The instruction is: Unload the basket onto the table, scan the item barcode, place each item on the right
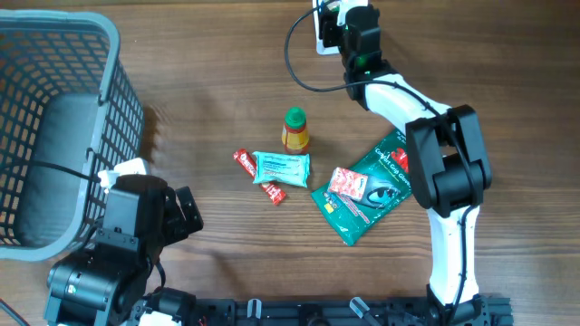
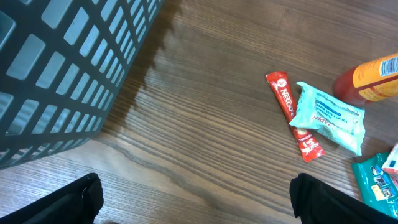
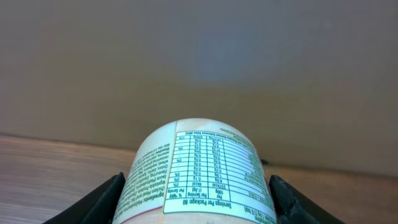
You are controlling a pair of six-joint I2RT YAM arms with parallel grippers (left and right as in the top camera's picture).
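Note:
My right gripper [image 1: 337, 24] is at the far edge of the table, shut on a white cylindrical item [image 1: 322, 36]. In the right wrist view the item [image 3: 199, 177] fills the space between both fingers [image 3: 102, 200], its green nutrition table and small print facing the camera. No barcode shows on that face. My left gripper [image 1: 186, 213] hovers high at the near left of the table, beside the basket. Its jaws [image 2: 199, 208] stand wide open over bare wood with nothing between them.
A grey mesh basket [image 1: 54, 118] stands at the left. Mid-table lie an orange bottle with a green cap [image 1: 295, 129], a red sachet [image 1: 245, 161], a teal packet [image 1: 281, 167], a green pouch [image 1: 381, 181] and a small red-and-white packet [image 1: 348, 183].

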